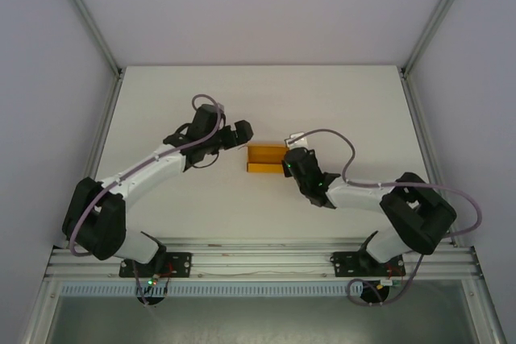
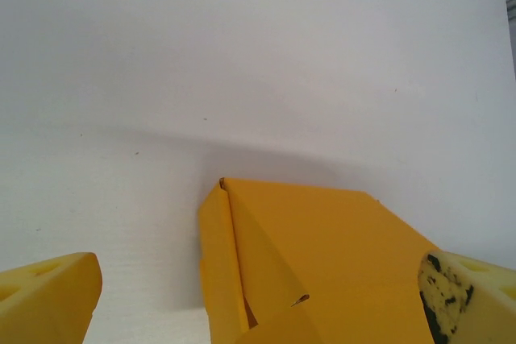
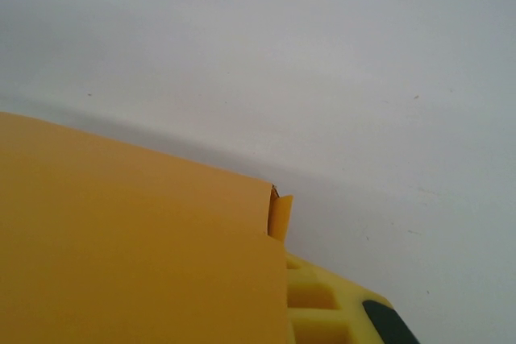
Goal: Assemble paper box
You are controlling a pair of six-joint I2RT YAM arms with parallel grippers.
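Paper box (image 1: 264, 157) half-folded: right pincer (image 1: 289, 163) clamps one end, left pincer (image 1: 244, 136) hangs open, next probably tuck that loose flap.

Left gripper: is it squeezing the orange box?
No, the left gripper is wide open, one finger well clear of the paper box.

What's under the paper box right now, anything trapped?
Bare white table shows around the edges of the paper box. The patch directly beneath is covered by its card, so I can't tell.
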